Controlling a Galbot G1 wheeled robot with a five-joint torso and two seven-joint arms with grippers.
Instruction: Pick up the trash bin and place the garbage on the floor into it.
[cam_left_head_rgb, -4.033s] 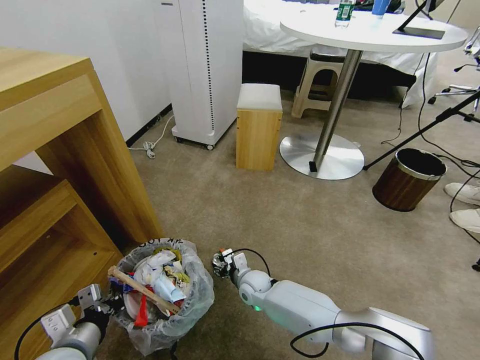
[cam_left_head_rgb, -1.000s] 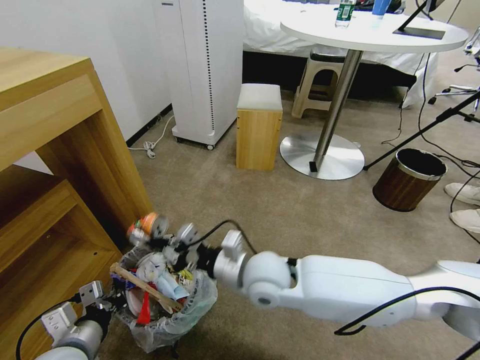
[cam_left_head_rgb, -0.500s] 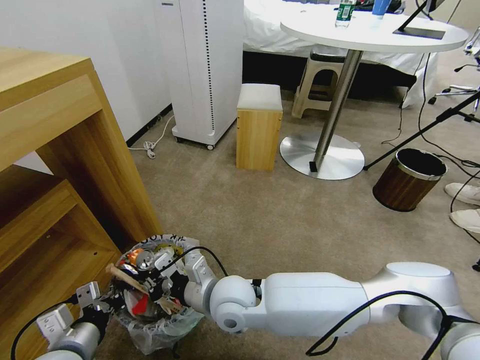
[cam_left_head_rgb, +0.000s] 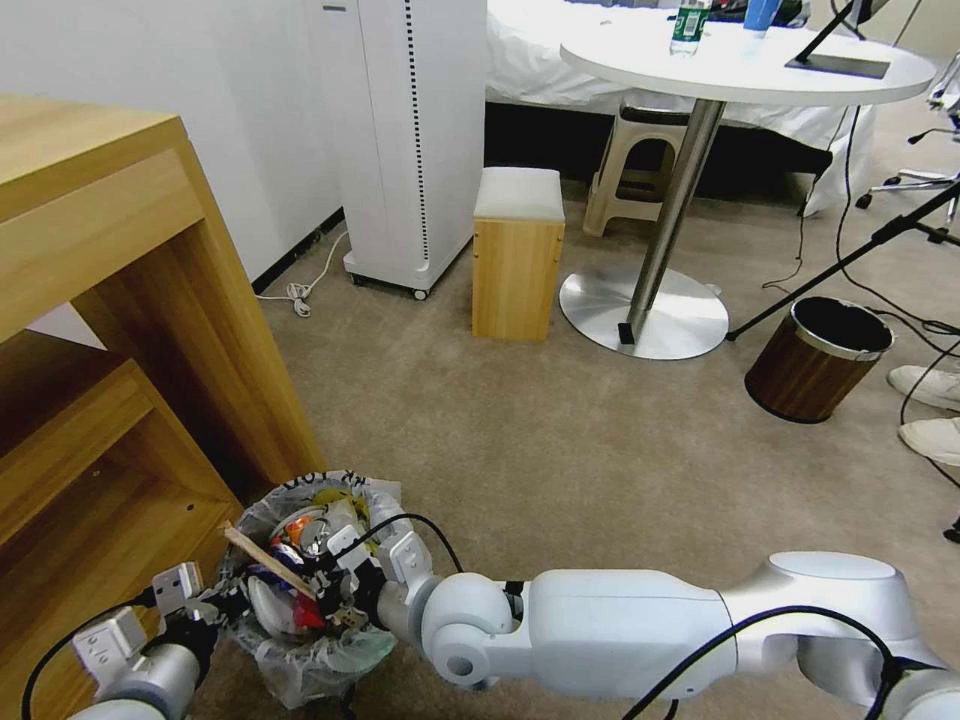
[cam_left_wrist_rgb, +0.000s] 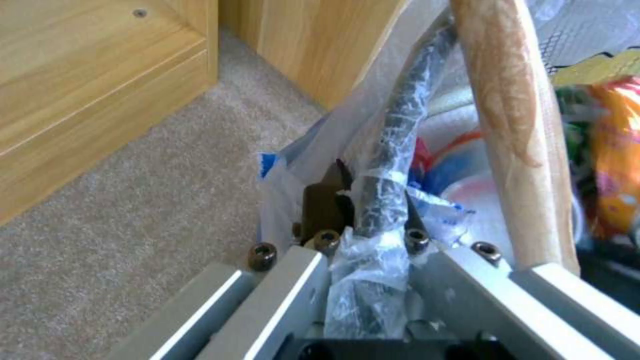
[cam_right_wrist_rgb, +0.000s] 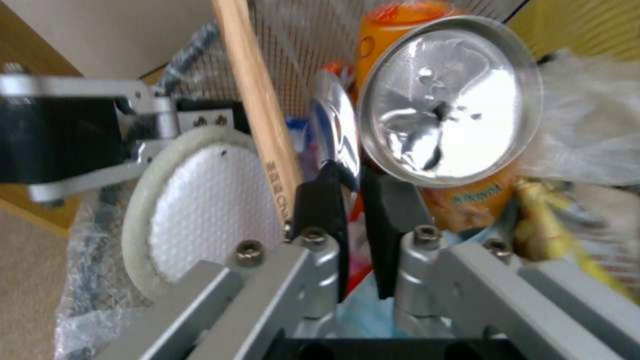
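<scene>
Crushed can (cam_right_wrist_rgb: 448, 105) apparently pinched, right gripper (cam_right_wrist_rgb: 353, 175), trash bin (cam_left_head_rgb: 300, 665)

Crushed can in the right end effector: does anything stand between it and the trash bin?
Nothing visible does. The right end effector holds the crushed can by its rim, already inside the trash bin, over the litter.

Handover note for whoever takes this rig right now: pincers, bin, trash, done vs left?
Left pincer: shut on the bin rim through the bag, beside the wooden shelf.
Right pincer: inside the bin mouth, shut on the rim of a crushed can; can not yet let go.
Bin holds a wooden stick, a white disc and wrappers.
Done: most litter sits in the bin.
Left: release the can and withdraw the right arm. Carpet in the head view looks free of litter.
</scene>
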